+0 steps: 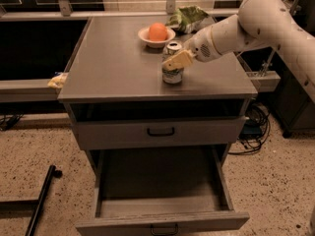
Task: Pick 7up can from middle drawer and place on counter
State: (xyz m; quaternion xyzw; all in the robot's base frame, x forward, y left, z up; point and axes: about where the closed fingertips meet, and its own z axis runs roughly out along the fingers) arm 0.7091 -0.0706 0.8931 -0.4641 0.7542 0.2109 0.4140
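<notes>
Camera view: 7up can (172, 75) stood upright on the surface (118, 63), a little right of the middle and nearer the front edge than the back edge. The base looked flat on the top, so it was out of the drawer already. The hand (178, 59) was right at the can's upper part, coming in from the right edge on the white arm (256, 23). A tan part of it lay across the can's upper front. Could not tell whether the hand was clamped on the can or apart from it. Middle drawer (157, 181) was pulled fully out at the bottom, nothing seen inside. Grey drawer front (160, 132) above it was closed. Toward the back edge sat a bowl (156, 40) holding an orange (158, 31), just behind the can and not touching it. A green bag (189, 17) lay near the back right corner. Small yellowish thing (58, 80) sat off the left edge, unclear what. Judgement: placing looked done or near done; what remained was backing away. The can is likely light, with thin stiff walls that dent if squeezed hard, and a smooth, somewhat slippery side. Best hold is across the mid body from the sides, not the rim. It is tall for its base, so a sideways nudge on leaving could tip it or roll it toward the front edge.
</notes>
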